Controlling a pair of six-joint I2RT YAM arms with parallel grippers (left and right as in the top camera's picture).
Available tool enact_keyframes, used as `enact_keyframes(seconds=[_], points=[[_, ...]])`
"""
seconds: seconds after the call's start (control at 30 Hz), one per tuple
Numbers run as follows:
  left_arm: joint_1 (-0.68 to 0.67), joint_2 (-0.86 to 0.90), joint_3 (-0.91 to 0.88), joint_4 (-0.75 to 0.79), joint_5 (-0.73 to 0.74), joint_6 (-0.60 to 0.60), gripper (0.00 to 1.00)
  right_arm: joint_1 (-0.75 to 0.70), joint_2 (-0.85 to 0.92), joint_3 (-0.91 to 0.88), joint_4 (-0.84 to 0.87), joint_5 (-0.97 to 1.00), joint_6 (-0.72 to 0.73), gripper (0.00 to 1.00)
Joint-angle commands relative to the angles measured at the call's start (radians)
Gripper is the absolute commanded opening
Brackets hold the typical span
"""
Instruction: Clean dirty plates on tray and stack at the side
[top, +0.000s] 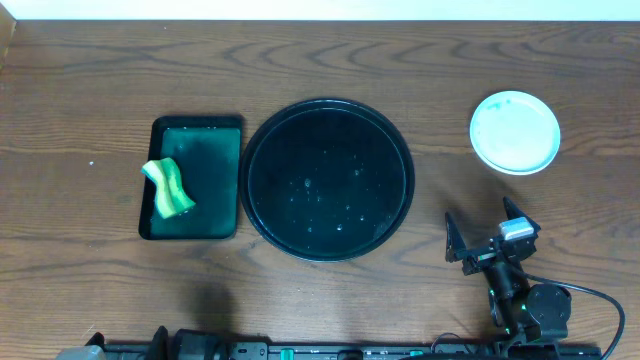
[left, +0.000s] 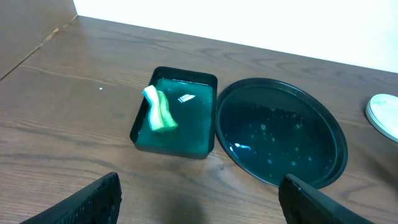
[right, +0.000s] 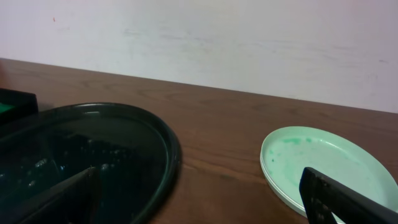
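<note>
Counter: a dark brown, wood-grained counter (top: 90, 80) runs back to a plain pale wall (right: 249, 37).
Tray: the round black tray (top: 327, 150) sits mid-counter, its glossy face bare but for droplets.
Plates: the plates (top: 515, 132) sit stacked on the counter to the right of the tray, well apart from it.
Green tray: a dark green rectangular tray (top: 215, 170) lies just left of the black one, with a green-and-yellow sponge (top: 168, 187) on its left side.
Overhead view: it alone shows the whole row in line.
Right wrist view: it alone shows faint green smears on the top plate and layered rims beneath.
Left wrist view: it alone shows a wet sheen inside the green tray.
Left fingers: the left fingers (left: 93, 202) are spread wide and empty, with both trays ahead, apart from them.
Right fingers: the right fingers (top: 455, 240) are spread wide and empty. The plates lie ahead toward the right finger, untouched.
</note>
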Motion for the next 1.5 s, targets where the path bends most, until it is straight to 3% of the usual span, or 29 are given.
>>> enact_keyframes(seconds=[0.0, 1.27, 1.47], points=[[-0.005, 0.001, -0.002, 0.001, -0.005, 0.017, 0.81, 0.005, -0.007, -0.002, -0.005, -0.005, -0.016, 0.99], [-0.005, 0.001, -0.003, 0.007, 0.003, 0.016, 0.81, 0.005, -0.007, -0.002, -0.004, -0.005, -0.016, 0.99], [-0.005, 0.001, -0.083, 0.243, 0.018, 0.018, 0.81, 0.005, -0.007, -0.002, -0.004, -0.005, -0.016, 0.99]])
